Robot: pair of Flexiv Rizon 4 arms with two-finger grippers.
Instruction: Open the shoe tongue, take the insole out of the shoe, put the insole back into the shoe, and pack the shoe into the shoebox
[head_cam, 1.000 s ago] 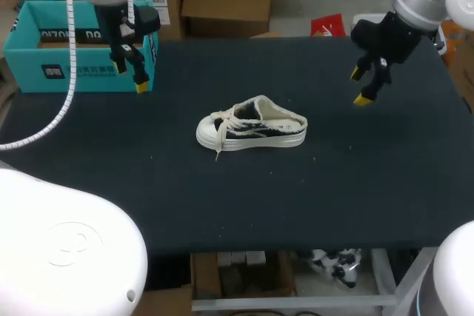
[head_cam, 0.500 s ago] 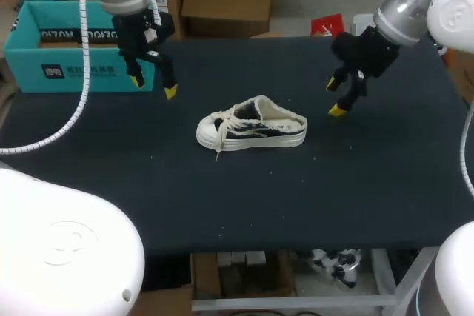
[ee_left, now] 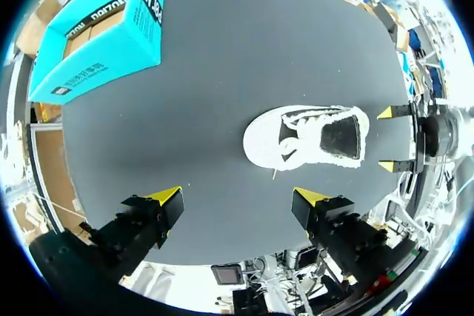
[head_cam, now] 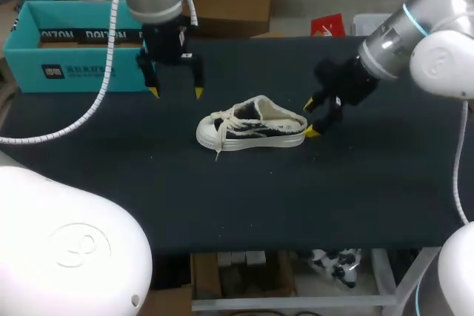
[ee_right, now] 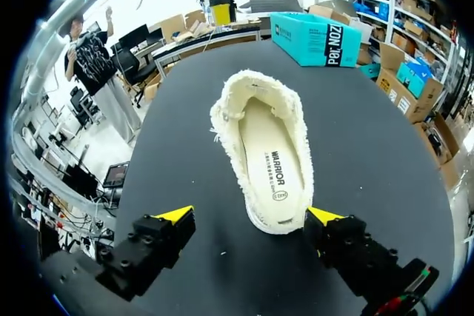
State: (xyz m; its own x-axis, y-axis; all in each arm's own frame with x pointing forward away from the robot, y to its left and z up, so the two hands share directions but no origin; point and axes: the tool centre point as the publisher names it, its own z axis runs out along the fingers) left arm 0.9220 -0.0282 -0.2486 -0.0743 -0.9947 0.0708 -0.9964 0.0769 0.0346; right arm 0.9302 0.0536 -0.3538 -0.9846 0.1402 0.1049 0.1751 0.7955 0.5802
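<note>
So the black-and-white canvas sneaker with cream laces (head_cam: pixel 252 127) lies mid-table. Its long axis runs side to side, toe toward the left arm and heel pointing at the right gripper (head_cam: pixel 310 118). That one's nearer, just beside the heel, fingers spread wide, nothing held. The left gripper (head_cam: pixel 176 92) hangs behind the toe end, also wide and empty. The teal cardboard shoebox (head_cam: pixel 67 49) sits far left.

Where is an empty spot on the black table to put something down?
The wide strip of the black cloth table between the white-and-black canvas shoe and the near edge is bare. Crowded round the shoe: right claw at its heel, left claw behind its toe, near the teal cardboard shoebox.
</note>
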